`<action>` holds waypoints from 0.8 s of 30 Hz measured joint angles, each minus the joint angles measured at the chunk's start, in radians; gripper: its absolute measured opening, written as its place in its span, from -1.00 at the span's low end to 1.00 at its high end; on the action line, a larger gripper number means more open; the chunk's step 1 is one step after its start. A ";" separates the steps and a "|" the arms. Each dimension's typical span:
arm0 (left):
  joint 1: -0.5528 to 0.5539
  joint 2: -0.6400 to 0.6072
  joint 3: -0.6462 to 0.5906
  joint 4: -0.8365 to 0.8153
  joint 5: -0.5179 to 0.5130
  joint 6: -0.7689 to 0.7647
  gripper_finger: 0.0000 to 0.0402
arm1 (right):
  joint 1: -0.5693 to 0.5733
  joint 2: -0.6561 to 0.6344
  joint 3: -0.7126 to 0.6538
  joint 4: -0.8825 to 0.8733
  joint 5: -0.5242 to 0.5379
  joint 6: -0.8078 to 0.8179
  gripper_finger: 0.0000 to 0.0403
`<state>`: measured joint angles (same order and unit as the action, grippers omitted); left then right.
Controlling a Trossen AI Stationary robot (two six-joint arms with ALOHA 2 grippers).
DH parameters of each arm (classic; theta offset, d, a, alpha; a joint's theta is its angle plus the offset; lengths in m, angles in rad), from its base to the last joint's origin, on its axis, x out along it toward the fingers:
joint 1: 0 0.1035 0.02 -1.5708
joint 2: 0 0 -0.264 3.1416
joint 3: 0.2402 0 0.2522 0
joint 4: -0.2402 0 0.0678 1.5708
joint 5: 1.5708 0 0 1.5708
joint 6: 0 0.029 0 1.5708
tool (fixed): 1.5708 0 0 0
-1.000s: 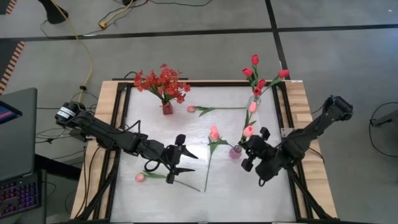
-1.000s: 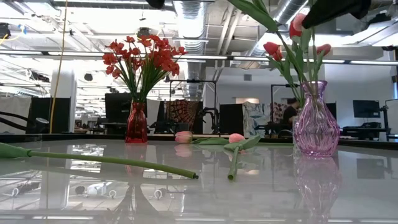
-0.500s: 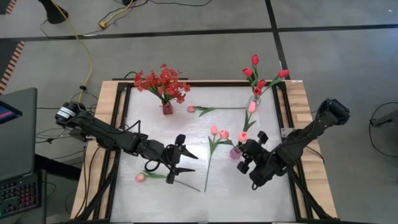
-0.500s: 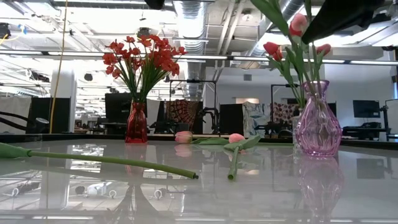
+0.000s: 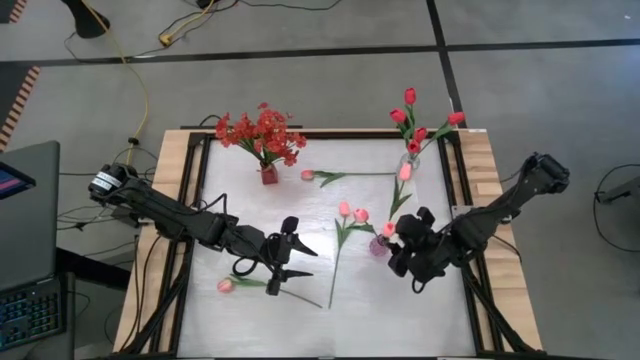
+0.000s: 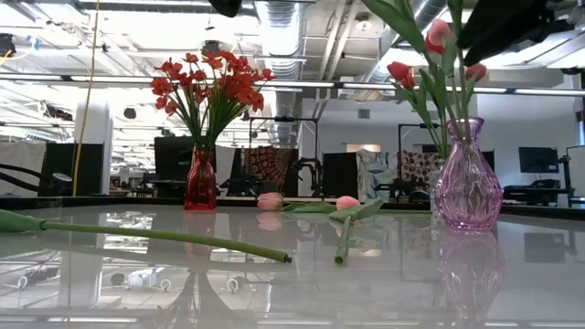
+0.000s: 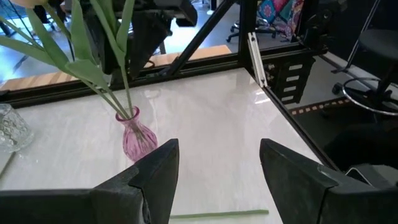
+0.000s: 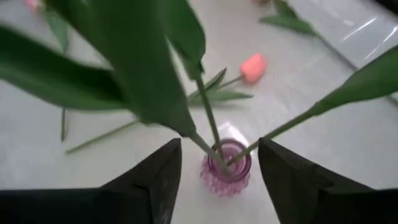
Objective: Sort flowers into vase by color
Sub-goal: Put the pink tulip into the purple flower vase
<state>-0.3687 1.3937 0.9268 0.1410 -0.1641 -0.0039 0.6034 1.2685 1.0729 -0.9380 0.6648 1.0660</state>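
1. Hovering over the purple vase (image 5: 378, 244) is my right pincer (image 5: 400, 247), on the right side of the white table (image 5: 320, 320).
2. I am holding its two fingers (image 8: 152, 186) wide apart, one on each side of the vase mouth, and they are gripping nothing.
3. Three green stems are standing in the purple vase, and their big leaves are filling much of my right wrist view.
4. Pink tulip heads (image 5: 389, 229) are showing just above that vase from the high view.
5. My left pincer (image 5: 297, 260) is waiting over the middle-left of the table, with its fingers (image 7: 155, 180) spread open too and nothing between them.
6. One pink tulip (image 5: 226, 285) is lying flat near the front-left of the table, its long stem running under my left pincer.
7. Another pink tulip (image 5: 344, 209) is lying in the middle, with its stem pointing toward the front edge.
8. A third pink tulip (image 5: 308, 175) is lying farther back, between the two back vases.
9. A red vase (image 5: 269, 174) is standing at the back left, holding the bushy red blossoms (image 5: 262, 132).
10. A clear vase (image 5: 408, 163) is standing at the back right, holding the red tulips (image 5: 410, 97).
11. I am seeing a laptop (image 5: 28, 240) off the left side of the table.
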 joint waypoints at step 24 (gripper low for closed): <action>-0.002 0.000 0.000 -0.173 0.000 -0.274 0.06 | -0.043 -0.156 0.000 -0.169 -0.514 -0.043 0.19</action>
<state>-0.3702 1.3933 0.9264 -0.0322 -0.1640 -0.2780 0.5608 1.1130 1.0729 -1.1073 0.1508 1.0227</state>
